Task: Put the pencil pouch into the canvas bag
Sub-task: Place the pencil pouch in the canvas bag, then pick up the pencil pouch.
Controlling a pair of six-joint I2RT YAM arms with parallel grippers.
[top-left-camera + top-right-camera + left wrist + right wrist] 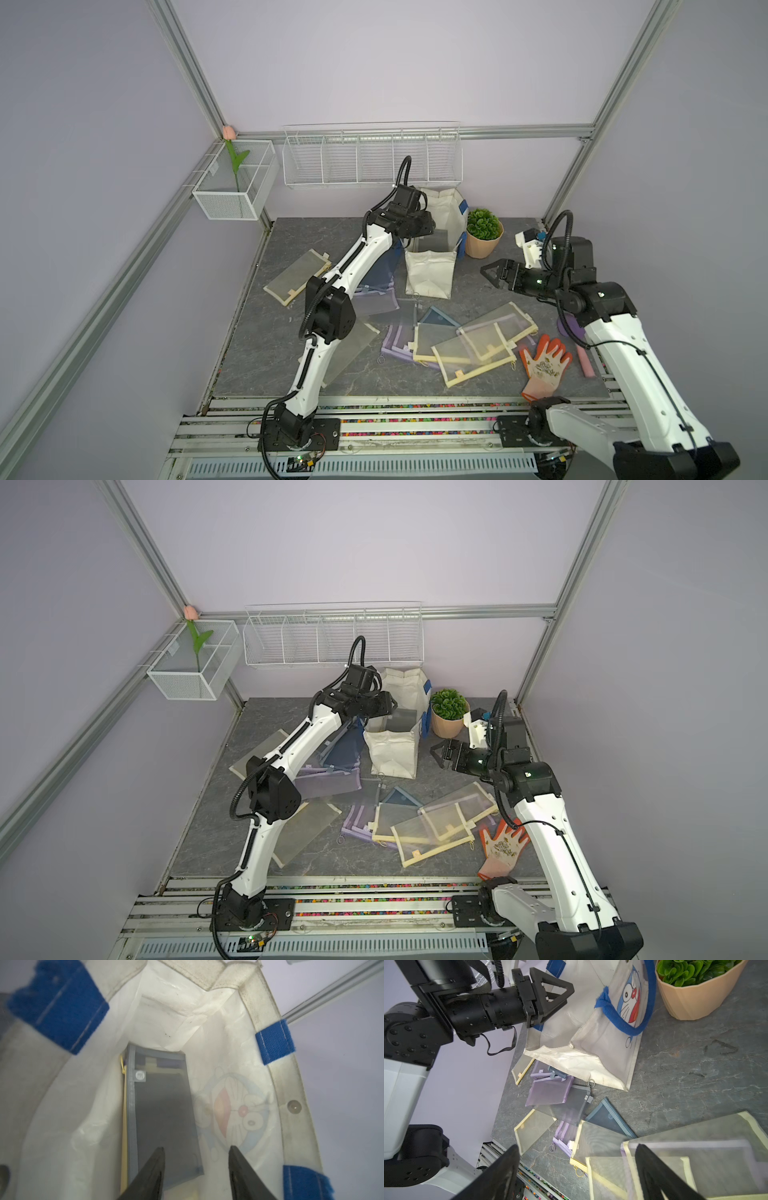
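Pencil pouch (164,1109) lies inside the canvas bag (291,1126), beneath our left gripper (196,1147), parted and empty. We see the right gripper (577,1147) hanging wide, holding nothing.

Soft, even light, faint shadows, wide-angle curvature at the edges, blurry near foreground in both wrist views.

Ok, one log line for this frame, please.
left end effector: open, empty, at canvas bag mouth | grey pencil pouch: inside bag | right end effector: open, empty, beside bag | more pouches: on table
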